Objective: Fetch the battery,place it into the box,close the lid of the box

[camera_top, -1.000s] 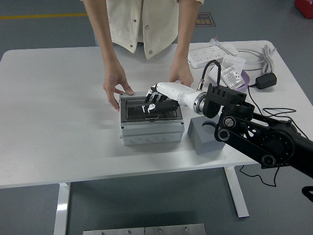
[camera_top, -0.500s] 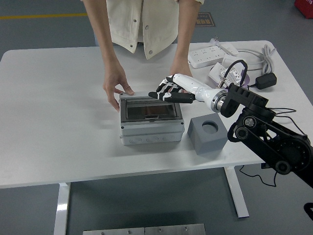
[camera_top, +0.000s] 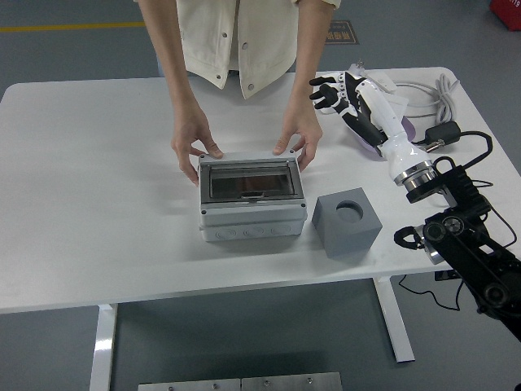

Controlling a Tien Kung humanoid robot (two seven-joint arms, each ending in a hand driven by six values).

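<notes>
The grey box [camera_top: 251, 198] sits mid-table with its lid down, a person's hands [camera_top: 192, 145] gripping its far corners, the battery is not visible, and the right hand [camera_top: 342, 94] hovers empty, fingers spread.

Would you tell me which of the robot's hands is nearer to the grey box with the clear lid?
The right hand, raised, open and empty, up and to the right of the box. The left is out of view. The person's hands hold the box's far corners.

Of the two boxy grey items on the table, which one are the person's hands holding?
The larger light-grey box with the closed clear lid; both the person's hands grip its far corners. The smaller dark-grey cube with a round hole stands untouched.
</notes>
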